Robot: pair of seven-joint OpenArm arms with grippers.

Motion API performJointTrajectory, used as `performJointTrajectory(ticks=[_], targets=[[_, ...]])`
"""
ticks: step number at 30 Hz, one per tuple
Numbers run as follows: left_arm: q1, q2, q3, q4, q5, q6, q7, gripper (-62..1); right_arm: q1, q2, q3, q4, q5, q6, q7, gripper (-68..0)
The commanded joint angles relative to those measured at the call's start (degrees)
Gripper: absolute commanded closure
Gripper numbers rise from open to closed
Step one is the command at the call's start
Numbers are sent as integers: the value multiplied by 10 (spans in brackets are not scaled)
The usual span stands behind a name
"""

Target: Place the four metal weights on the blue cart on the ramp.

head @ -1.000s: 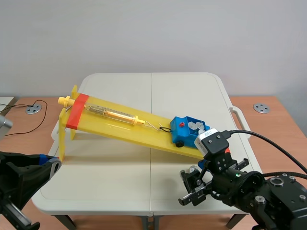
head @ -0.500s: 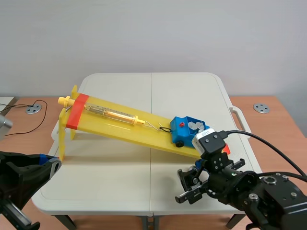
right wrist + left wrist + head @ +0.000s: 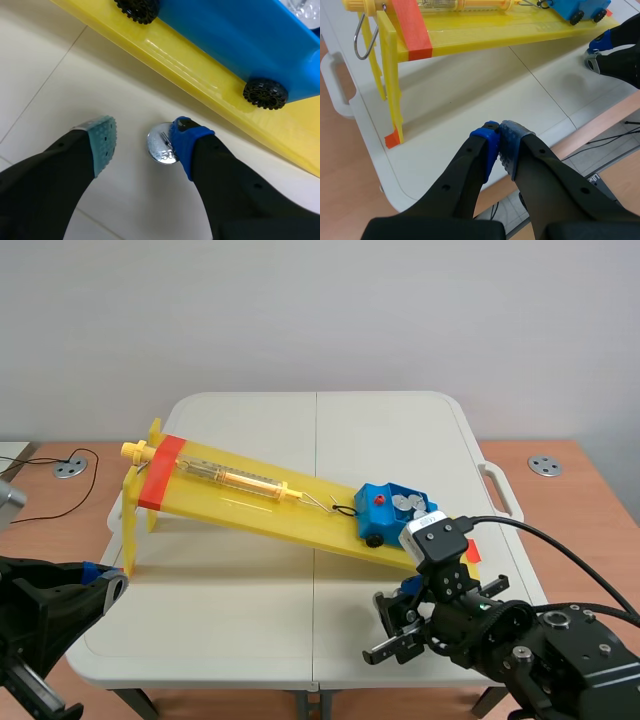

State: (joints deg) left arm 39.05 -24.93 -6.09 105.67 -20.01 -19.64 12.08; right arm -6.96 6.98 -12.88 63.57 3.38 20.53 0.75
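Note:
The blue cart point(image 3: 393, 511) sits low on the yellow ramp point(image 3: 250, 502) with silver metal weights point(image 3: 406, 502) in its tray. In the right wrist view one more metal weight point(image 3: 160, 145) lies on the white table, just below the ramp point(image 3: 200, 70) and the cart point(image 3: 235, 40). My right gripper point(image 3: 142, 142) is open around it; the blue pad point(image 3: 184, 142) touches the weight and the grey-green pad point(image 3: 103, 141) stands apart. My left gripper point(image 3: 500, 146) is shut on nothing near the table's front left corner, in front of the ramp's tall leg point(image 3: 391, 95).
A spring scale point(image 3: 238, 478) lies along the ramp, hooked by wire to the cart. The ramp's high end with orange tape point(image 3: 160, 472) stands at the left. A table handle point(image 3: 500, 488) juts out at the right edge. A cable and round plate point(image 3: 68, 469) lie off the table.
My right arm has shifted slightly left and lowered toward the table, bringing its open fingers around the loose weight. The left arm has not moved.

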Motion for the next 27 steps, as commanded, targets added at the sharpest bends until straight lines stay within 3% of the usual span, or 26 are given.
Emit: performJointTrajectory(ticks=[1, 13, 19, 27], targets=[[-12, 0, -10, 41, -45, -22, -51, -27, 52, -2, 0, 14, 13, -13, 74, -210], [-12, 0, -10, 41, -45, -22, -51, -27, 52, -2, 0, 14, 12, -17, 12, -8], [-11, 0, -10, 41, -45, -22, -51, -27, 52, 7, 1, 17, 13, -15, 8, -6], [-11, 0, -10, 41, -45, -22, -51, -27, 4, 50, 1, 112, 17, 31, 10, -6]])
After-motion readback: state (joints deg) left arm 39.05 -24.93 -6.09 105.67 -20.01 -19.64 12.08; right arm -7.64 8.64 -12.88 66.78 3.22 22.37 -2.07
